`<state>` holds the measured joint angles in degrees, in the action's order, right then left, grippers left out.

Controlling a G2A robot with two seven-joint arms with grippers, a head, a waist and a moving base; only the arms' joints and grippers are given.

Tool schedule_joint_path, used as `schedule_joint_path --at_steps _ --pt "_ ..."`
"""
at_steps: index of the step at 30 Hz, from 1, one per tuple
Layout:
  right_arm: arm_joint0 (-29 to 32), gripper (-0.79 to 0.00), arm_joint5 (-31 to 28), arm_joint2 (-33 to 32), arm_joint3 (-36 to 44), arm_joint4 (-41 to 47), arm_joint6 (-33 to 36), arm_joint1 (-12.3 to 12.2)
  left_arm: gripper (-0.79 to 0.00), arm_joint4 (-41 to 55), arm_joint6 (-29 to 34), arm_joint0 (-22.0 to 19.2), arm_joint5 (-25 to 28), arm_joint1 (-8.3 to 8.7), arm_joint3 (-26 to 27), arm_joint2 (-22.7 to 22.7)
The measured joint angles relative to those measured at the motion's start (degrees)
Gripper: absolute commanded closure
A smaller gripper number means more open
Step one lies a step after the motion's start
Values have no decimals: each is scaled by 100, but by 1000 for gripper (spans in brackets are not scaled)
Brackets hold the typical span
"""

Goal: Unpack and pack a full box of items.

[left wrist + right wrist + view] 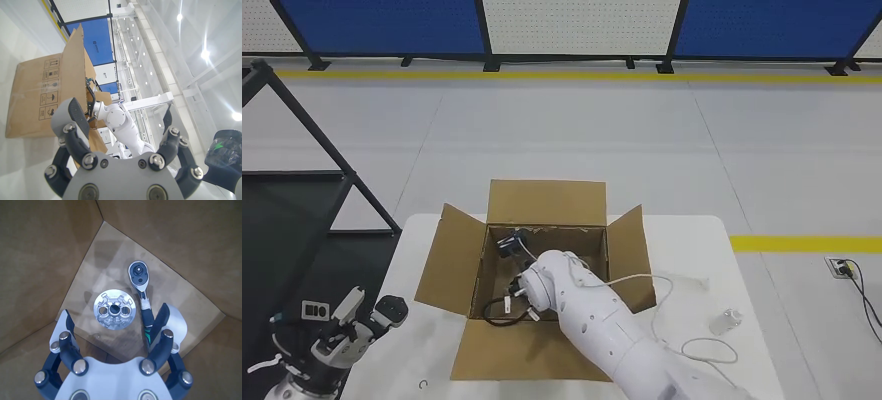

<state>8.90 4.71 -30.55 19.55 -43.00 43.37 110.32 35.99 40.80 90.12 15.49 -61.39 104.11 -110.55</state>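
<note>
Fingers of the right gripper stood spread wide and held nothing, down inside the box. A metal disc lay flat on the box floor, in the gap between the two fingers and beneath them. A ratchet lay just beside the disc. Its handle ran under one finger, and its head rested beyond that fingertip.

The likeliest trouble seemed to be that handle. If the gripper dropped straight down for the disc, the finger above the handle would probably land on it before the pads reached the disc's rim. That would stop the descent short or tip the ratchet. A closing stroke might also drag the ratchet against the disc and pinch both. The disc looked thin, smooth and low, so the pads might skate over its edge and shove it across the cardboard. The box walls rose close around the fingers, and a sideways correction could catch one of them.

Spread and empty too, the left gripper sat apart from the box, whose outer wall stood beyond its fingertips. It seemed to pose little risk there.
</note>
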Motion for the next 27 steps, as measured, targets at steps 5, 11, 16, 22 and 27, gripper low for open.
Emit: schedule_joint_path --at_steps 5,11,16,22,27 --pt "-32 -256 -69 -16 -222 11 -61 107 -785 12 3 4 21 -5 -28 -7" --pt "-65 -6 -133 -52 -459 10 -118 197 -785 27 4 23 45 -10 -52 -33" --pt "-100 0 -161 -100 -585 16 -182 245 -785 42 20 44 56 -15 -54 -53" --pt "-203 0 -210 -176 -576 3 -382 260 -785 42 44 57 55 -18 -45 -69" --pt "-311 0 -297 -240 -457 -87 -507 209 -785 9 83 29 17 -19 -34 -23"
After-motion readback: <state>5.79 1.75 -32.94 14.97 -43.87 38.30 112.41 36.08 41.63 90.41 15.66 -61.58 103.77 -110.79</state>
